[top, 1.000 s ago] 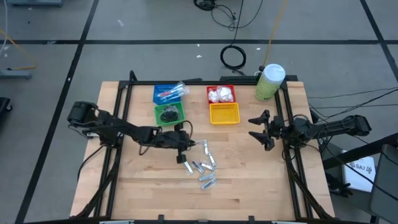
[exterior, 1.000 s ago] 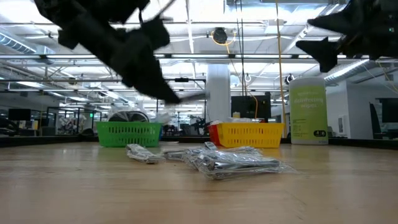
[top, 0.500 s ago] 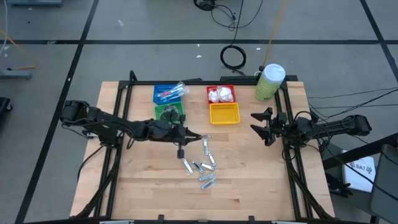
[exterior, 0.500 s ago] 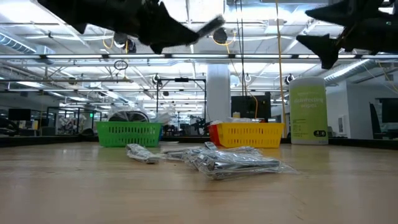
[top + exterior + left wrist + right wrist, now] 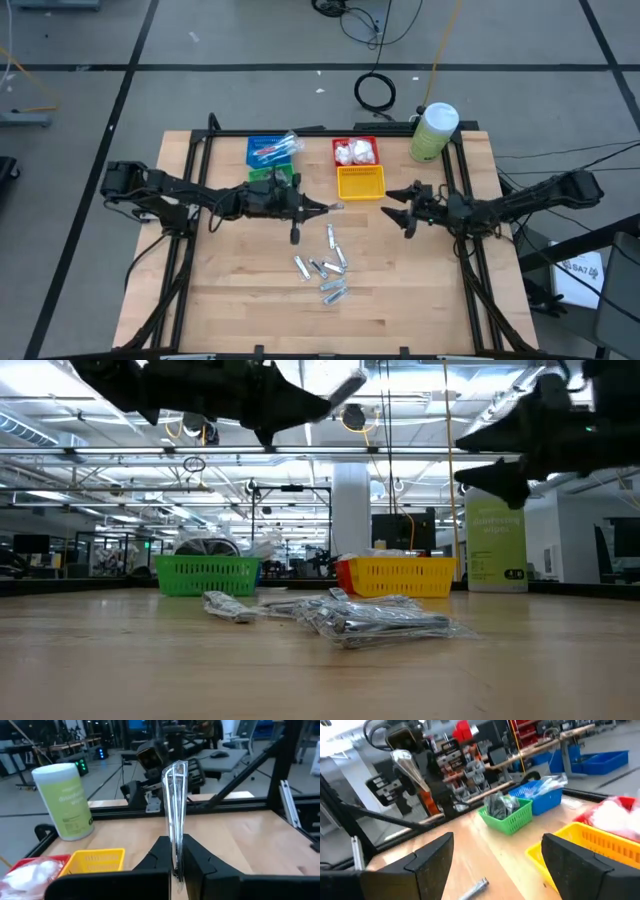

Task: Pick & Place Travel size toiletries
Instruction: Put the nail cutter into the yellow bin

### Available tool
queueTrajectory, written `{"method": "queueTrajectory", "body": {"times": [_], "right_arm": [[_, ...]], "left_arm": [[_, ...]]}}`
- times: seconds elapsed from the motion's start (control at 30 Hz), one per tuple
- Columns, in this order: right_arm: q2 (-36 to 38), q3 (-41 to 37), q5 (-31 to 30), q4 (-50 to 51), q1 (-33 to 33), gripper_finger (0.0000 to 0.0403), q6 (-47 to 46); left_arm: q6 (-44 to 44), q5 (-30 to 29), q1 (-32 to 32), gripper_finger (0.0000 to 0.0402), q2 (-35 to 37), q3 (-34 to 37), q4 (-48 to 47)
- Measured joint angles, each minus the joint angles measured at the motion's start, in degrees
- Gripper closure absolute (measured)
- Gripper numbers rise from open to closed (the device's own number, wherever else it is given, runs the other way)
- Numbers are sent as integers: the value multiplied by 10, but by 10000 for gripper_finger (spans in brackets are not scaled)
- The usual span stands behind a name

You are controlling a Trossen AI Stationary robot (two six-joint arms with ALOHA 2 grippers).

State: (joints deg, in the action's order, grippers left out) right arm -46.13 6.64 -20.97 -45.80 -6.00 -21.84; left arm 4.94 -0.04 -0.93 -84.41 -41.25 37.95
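My left gripper (image 5: pixel 320 207) hangs above the table's middle, level, shut on a small silver nail clipper in clear wrap. The nail clipper sticks out past the fingertips (image 5: pixel 176 805) and shows high up in the low view (image 5: pixel 345 390). Several more silver nail clippers lie in a loose pile on the wood nearer the front. My right gripper (image 5: pixel 400 205) stands open, level, right of centre, facing the left gripper, with nothing between its fingers (image 5: pixel 497 865). My left gripper pinches one end of the silver nail clipper between its two fingers. The fingers point level toward the table's right side, and the nail clipper runs on along them past the tips. The nail clipper is lifted clear of the table.
At the back stand a blue basket (image 5: pixel 270 150) with toothbrushes, a green basket (image 5: pixel 272 180) partly under my left arm, a red basket (image 5: pixel 355 151) with white packets, a yellow basket (image 5: pixel 360 183) and a pale-green canister (image 5: pixel 433 130). Bare wood lies left and right of the pile.
My left gripper has risen from the pile with the silver nail clipper, gone toward the far and right edges, and tipped from pointing down to level. The nail clipper is now lifted clear. My right gripper, still open, has moved toward the table's left.
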Motion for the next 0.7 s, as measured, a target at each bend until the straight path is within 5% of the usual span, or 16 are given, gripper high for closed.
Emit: {"method": "queueTrajectory", "body": {"times": [0.37, 0.7], "right_arm": [[-233, 137, 6, -78, 4, 112, 46], [-371, 243, 91, -167, -1, 112, 154]], "left_arm": [[-30, 0, 4, 391, -58, 0, 59], [-37, 9, 4, 388, -57, 0, 56]]}}
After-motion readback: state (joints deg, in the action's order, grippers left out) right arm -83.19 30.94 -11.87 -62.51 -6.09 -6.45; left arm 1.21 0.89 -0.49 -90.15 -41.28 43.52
